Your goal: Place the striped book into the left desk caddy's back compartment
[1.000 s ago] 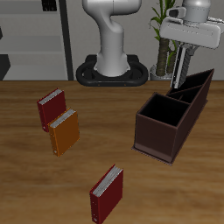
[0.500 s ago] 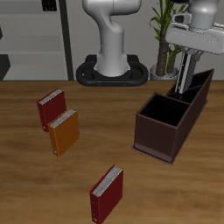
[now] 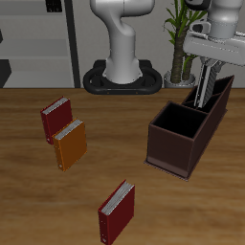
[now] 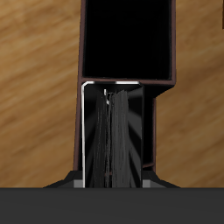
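My gripper (image 3: pixel 205 69) is shut on the striped book (image 3: pixel 202 86), a thin book held upright by its top edge. The book hangs over the middle of the left desk caddy (image 3: pixel 174 151), a dark brown box. Its lower edge reaches the rim of the back compartment (image 3: pixel 216 101). In the wrist view the striped book (image 4: pixel 114 131) shows edge-on, black and grey with a white edge, inside a narrow compartment of the caddy (image 4: pixel 127 80). The larger dark compartment (image 4: pixel 127 39) beyond it holds nothing I can see. The fingertips are hidden.
Two dark red books stand on the table, one farther back (image 3: pixel 55 117) and one near the front edge (image 3: pixel 117 211). An orange book (image 3: pixel 70 144) stands beside the farther one. The robot base (image 3: pixel 122 77) and a plant (image 3: pixel 178 43) are at the back.
The gripper has moved down and a little to the right, and the striped book's lower edge has come down to the back compartment's rim.
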Tool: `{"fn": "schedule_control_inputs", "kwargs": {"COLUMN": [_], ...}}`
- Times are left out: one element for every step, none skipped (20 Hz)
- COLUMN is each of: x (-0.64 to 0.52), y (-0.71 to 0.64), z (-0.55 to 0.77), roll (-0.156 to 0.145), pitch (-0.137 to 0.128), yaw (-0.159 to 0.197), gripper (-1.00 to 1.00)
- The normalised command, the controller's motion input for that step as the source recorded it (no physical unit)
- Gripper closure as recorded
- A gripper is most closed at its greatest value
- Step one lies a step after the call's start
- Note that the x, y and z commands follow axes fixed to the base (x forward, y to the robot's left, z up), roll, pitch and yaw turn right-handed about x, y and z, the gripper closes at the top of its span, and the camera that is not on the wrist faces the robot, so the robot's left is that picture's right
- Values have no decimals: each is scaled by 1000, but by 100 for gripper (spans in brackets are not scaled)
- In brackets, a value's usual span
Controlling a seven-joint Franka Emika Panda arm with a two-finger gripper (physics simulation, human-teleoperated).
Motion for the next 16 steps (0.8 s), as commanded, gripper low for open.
{"fn": "schedule_control_inputs", "kwargs": {"x": [114, 175, 13, 10, 45, -24, -20, 42, 37, 56, 134, 156, 162, 191, 147, 155], "y": [5, 53, 73, 140, 226, -23, 69, 463, 165, 68, 120, 34, -16, 79, -21, -20], "z": [-196, -290, -199, -196, -240, 7, -92, -353, -209, -111, -193, -202, -230, -282, -251, -280], "roll": [-18, 45, 32, 33, 18, 0, 32, 108, 28, 16, 43, -3, -24, 40, 0, -35], "pitch": [39, 100, 64, 6, 27, 0, 24, 52, 5, 26, 41, 40, 58, 38, 35, 40], "yaw": [-3, -41, -13, 22, -19, 0, -8, 48, 42, -1, 16, 24, -12, 21, 20, 4], "gripper": [100, 100, 100, 100, 100, 100, 100, 100, 100, 100, 100, 100, 100, 100, 100, 100]}}
